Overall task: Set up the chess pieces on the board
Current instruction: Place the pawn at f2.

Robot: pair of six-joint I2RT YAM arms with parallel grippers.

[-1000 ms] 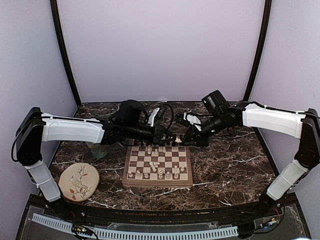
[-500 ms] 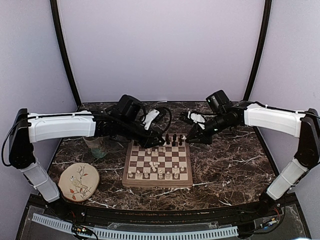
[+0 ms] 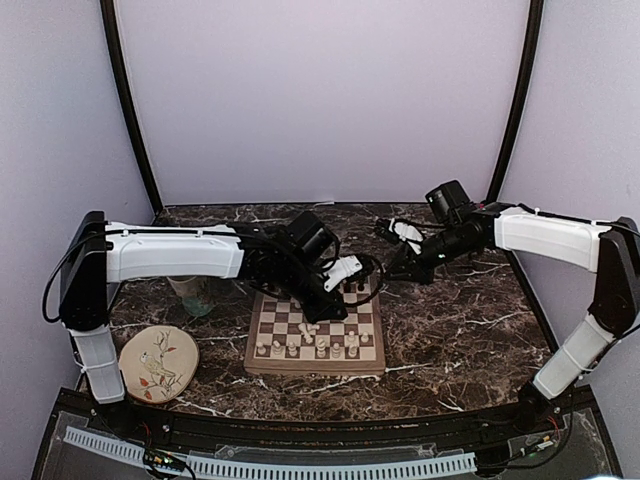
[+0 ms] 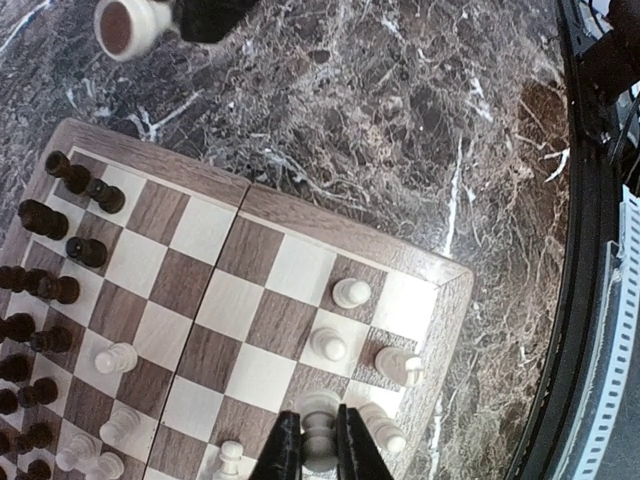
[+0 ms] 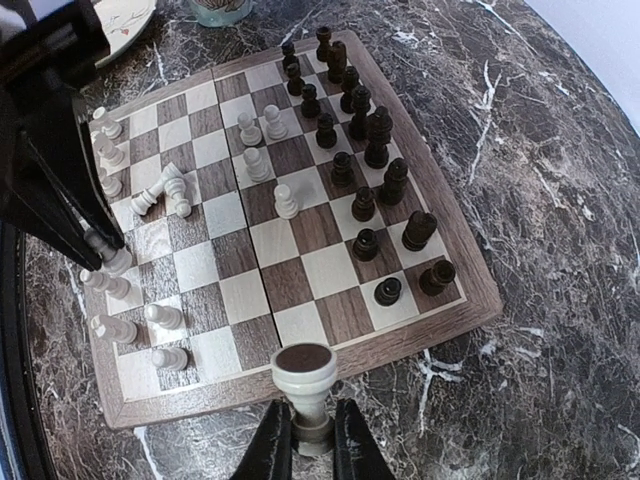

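The board (image 3: 315,367) lies mid-table, with dark chess pieces (image 3: 345,283) along its far rows and cream ones (image 3: 320,348) on the near rows. My left gripper (image 3: 323,303) reaches over the board. In the left wrist view the left gripper (image 4: 320,455) is shut on a cream piece (image 4: 320,420) above the cream side's squares, beside other cream pieces (image 4: 350,293). My right gripper (image 3: 386,272) hangs off the board's far right corner. The right wrist view shows the right gripper (image 5: 312,442) shut on another cream piece (image 5: 305,378), held off the board's edge (image 5: 470,290). Two cream pieces (image 5: 165,195) lie toppled.
A round bird-patterned plate (image 3: 158,363) sits at the near left of the marble table. A mug (image 3: 195,292) stands left of the board under the left arm. Purple walls and black poles close in the back and sides.
The left arm has swung from the board's far edge over toward its near rows, still holding its cream piece. The right gripper has drawn back slightly to the right with its piece.
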